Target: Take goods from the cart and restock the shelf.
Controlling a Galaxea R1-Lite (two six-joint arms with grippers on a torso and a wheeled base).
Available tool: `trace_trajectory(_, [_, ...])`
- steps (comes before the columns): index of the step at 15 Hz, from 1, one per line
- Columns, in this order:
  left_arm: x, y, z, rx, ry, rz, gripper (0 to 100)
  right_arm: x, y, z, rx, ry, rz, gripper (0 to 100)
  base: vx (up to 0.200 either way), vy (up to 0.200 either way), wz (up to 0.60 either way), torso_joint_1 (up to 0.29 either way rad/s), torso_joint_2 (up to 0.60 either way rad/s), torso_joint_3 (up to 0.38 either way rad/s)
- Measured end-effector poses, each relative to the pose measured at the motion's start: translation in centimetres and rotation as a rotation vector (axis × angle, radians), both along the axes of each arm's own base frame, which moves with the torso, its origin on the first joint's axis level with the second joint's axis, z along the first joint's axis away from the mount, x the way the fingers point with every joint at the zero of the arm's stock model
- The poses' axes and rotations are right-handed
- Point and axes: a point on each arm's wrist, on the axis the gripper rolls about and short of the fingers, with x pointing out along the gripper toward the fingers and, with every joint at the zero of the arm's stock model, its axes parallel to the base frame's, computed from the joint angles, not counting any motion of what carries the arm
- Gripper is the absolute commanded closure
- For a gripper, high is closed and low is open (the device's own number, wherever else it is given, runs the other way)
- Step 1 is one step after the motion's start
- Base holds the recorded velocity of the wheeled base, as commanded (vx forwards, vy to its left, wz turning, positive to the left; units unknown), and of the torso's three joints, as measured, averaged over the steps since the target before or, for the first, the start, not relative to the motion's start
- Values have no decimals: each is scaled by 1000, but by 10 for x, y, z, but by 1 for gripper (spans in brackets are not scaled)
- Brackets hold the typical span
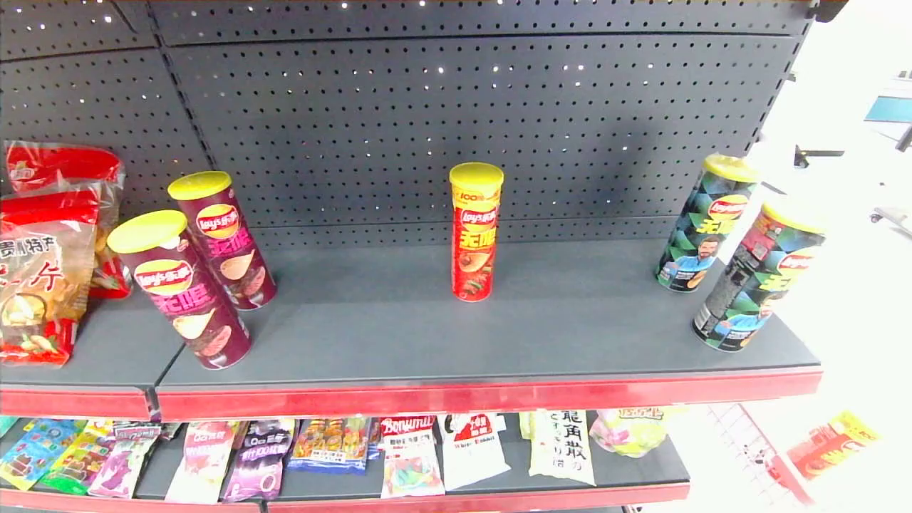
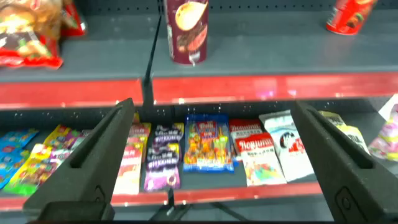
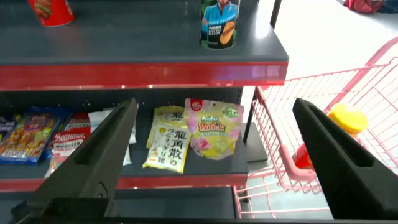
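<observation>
The grey shelf (image 1: 499, 328) with a red front edge holds two maroon chip cans (image 1: 187, 288) at its left, one red can (image 1: 474, 231) in the middle and two dark green cans (image 1: 757, 274) at its right. The pink wire cart (image 3: 348, 81) stands to the right of the shelving, and a red can with a yellow lid (image 3: 347, 119) lies in it. My left gripper (image 2: 214, 158) is open below the shelf edge, facing the lower shelf under a maroon can (image 2: 186, 31). Near the cart, my right gripper (image 3: 211, 162) is open and holds nothing.
Red snack bags (image 1: 43, 271) crowd the shelf's far left. The lower shelf (image 1: 641, 470) carries a row of candy and snack packets (image 1: 406, 452). A red and yellow can (image 1: 830, 442) lies in the cart. Wide gaps stand between the cans on the upper shelf.
</observation>
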Motion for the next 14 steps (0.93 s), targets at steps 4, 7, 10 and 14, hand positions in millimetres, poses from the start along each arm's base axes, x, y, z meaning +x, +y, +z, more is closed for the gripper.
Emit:
trace_trajectory(4, [0, 0, 0, 1, 0, 0, 0, 0, 0, 0, 0, 1, 3, 0, 0, 0, 0, 0, 0, 0])
trace_trajectory(7, [0, 0, 0, 4, 0, 0, 0, 0, 0, 0, 0, 1, 3, 0, 0, -200, 0, 7, 7, 2])
trace_trajectory(10, [0, 0, 0, 3, 0, 0, 0, 0, 0, 0, 0, 1, 4, 0, 0, -200, 0, 9, 4, -2])
trace_trajectory(14, [0, 0, 0, 3, 0, 0, 0, 0, 0, 0, 0, 0, 4, 0, 0, -200, 0, 0, 5, -1])
